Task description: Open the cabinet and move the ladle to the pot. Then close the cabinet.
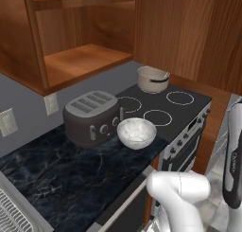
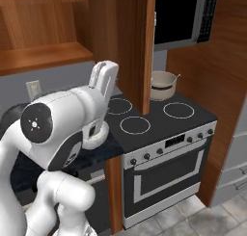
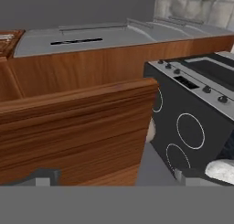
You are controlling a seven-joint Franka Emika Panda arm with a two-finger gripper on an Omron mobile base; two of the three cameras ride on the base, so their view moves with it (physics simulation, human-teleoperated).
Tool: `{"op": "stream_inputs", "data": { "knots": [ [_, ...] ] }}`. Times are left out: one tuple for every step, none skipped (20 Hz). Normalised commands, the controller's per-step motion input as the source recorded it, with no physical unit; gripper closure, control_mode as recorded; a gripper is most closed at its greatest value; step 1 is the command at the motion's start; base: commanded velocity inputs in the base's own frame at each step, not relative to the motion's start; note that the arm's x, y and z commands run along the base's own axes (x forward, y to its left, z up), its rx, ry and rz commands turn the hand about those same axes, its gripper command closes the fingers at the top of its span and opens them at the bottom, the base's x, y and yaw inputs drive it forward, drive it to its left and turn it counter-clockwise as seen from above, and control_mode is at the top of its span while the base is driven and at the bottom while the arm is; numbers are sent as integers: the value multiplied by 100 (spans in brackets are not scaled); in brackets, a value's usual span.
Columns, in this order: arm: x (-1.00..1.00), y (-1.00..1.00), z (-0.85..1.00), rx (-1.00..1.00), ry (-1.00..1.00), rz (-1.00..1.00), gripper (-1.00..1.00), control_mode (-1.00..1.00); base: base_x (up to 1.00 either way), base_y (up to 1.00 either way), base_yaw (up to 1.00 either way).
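The cabinet (image 1: 80,60) stands open, its shelves bare, with its door (image 1: 189,32) swung out over the stove. From the right the door (image 2: 142,47) shows nearly edge-on. The beige pot (image 1: 152,79) sits on the stove's back right burner, and the ladle's thin handle (image 1: 162,76) pokes over its rim. The pot (image 2: 162,85) and ladle handle (image 2: 176,77) also show just past the door. In the rolled hand view my gripper (image 3: 114,178) is open, fingertips (image 3: 43,176) wide apart, close against the wooden door panel (image 3: 77,127), gripping nothing.
A dark toaster (image 1: 92,117) and a white speckled bowl (image 1: 136,132) stand on the black marble counter beside the stove (image 1: 165,108). A microwave (image 2: 181,16) hangs above the stove. A dish rack (image 1: 14,217) sits at the lower left.
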Motion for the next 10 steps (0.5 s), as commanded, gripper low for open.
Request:
{"op": "stream_inputs", "data": {
  "knots": [
    [-8,-49,30,1,0,16,-100,-100,0,0,0],
    [-9,-49,26,0,0,18,-100,-100,0,0,0],
    [-19,-53,16,0,0,22,-100,-100,0,0,0],
    [-19,-54,9,0,0,23,-100,-100,0,0,0],
    [-17,-46,1,0,0,24,-100,-100,0,0,0],
    [-11,-44,0,0,0,25,-100,-100,0,0,0],
    [-11,-39,0,0,-2,25,-100,-100,0,0,0],
    [-1,-36,0,0,-2,26,-100,-100,0,0,0],
    [0,-31,0,0,-4,27,-100,-100,0,0,0],
    [0,-29,0,0,-5,29,-100,-100,0,0,0]
  ]
}}
